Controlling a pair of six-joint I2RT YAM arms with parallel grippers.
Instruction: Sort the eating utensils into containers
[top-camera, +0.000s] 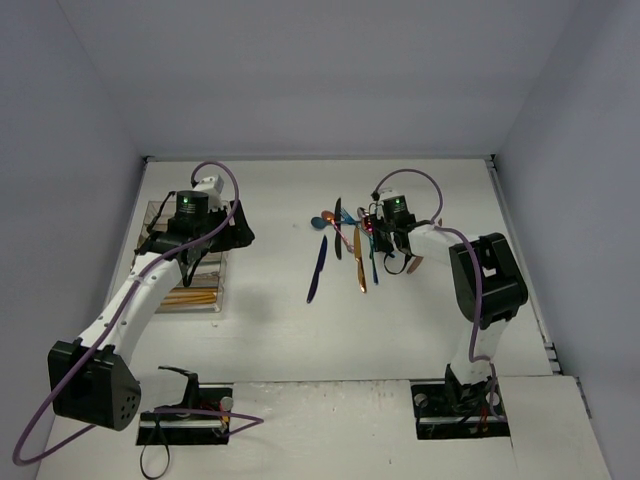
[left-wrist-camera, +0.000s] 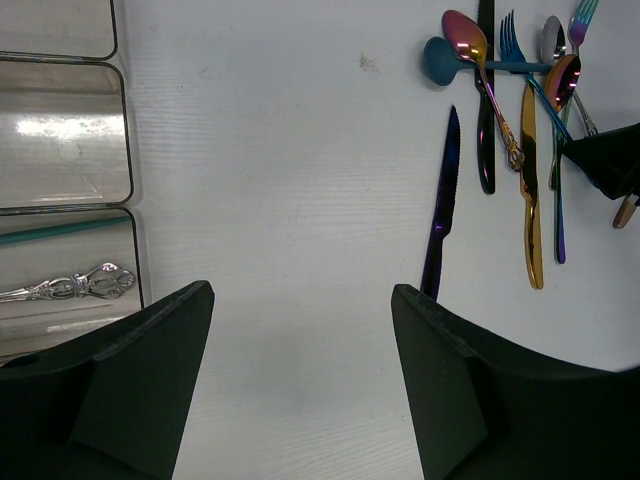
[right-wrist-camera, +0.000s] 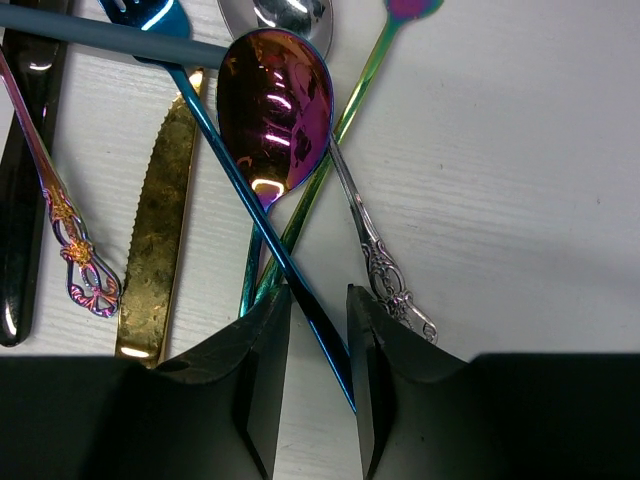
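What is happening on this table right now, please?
Two robot arms are sorting cutlery into a clear tray. The right hand is low over the loose pile, fingers straddling the blue fork's handle. The left hand hovers open and empty beside the tray, which already holds a few pieces.

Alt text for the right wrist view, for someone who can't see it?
The right gripper, nearly closed, straddles the handle end of a blue fork lying on the white table; whether it pinches is unclear. Around it lie a shiny purple spoon, a gold knife and a silver spoon.
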